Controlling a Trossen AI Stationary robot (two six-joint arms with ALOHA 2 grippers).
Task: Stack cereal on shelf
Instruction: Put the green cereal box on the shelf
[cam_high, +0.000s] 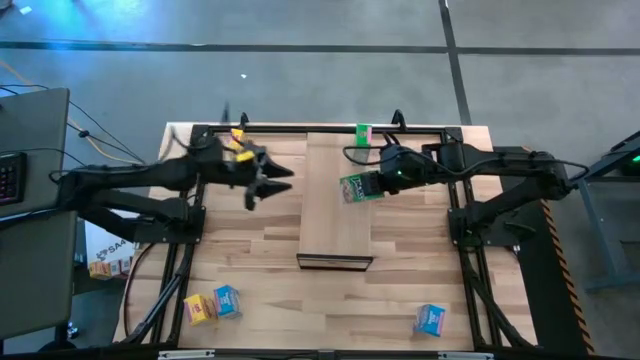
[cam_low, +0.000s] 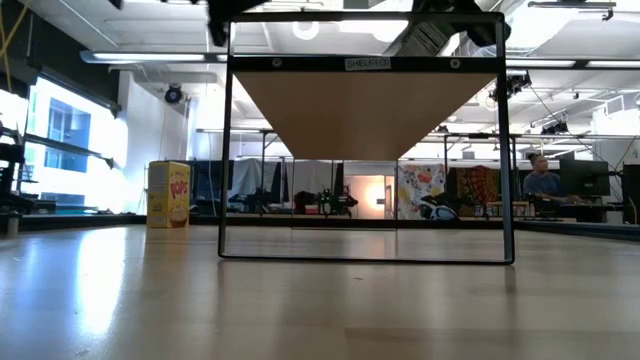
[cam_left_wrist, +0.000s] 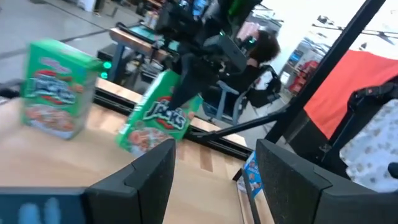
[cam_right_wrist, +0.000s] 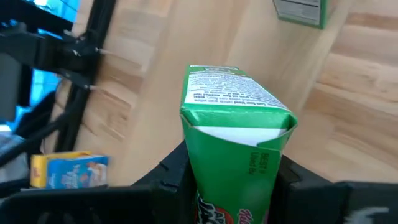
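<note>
While left gripper jaws gape empty, right gripper jaws clamp green cereal box above shelf.

light: bright, even overhead room lighting | glare: pale sheen on the table in the low view, window blown out | blur: left wrist view smeared, possibly motion | focus: right wrist view soft near the fingers | shadows: faint
</note>
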